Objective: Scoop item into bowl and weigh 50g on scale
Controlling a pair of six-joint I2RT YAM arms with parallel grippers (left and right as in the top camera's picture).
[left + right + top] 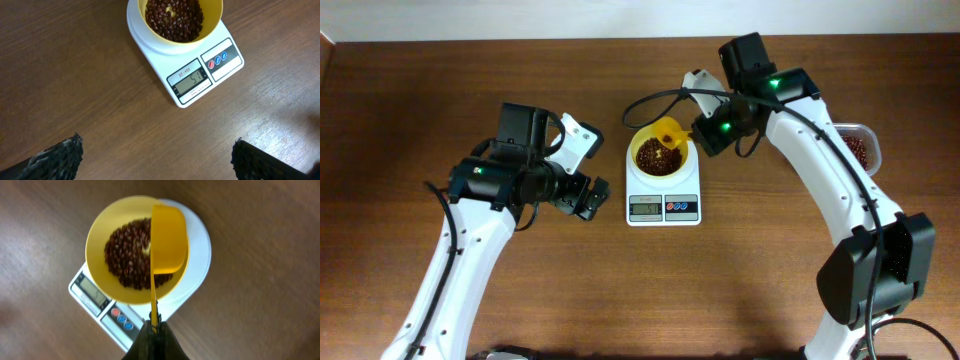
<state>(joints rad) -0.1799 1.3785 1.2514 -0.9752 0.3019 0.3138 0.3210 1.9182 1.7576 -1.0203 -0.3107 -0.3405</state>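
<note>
The pale yellow bowl [661, 157] sits on the white scale [663, 208], holding a mass of dark reddish-brown beans [658, 155]. The scale's display [191, 81] reads about 51. My right gripper [701, 131] is shut on the handle of a yellow scoop [669, 130], held tilted on its side over the bowl [100, 255] and beans [127, 255]; the scoop [168, 237] looks empty. My left gripper [588, 197] is open and empty, just left of the scale [220, 37], above bare table. The bowl [212, 15] and beans [174, 17] show at the top of the left wrist view.
A clear plastic container [860, 148] with more beans stands at the right edge of the table, partly behind my right arm. The wooden table [620, 300] surrounds the scale.
</note>
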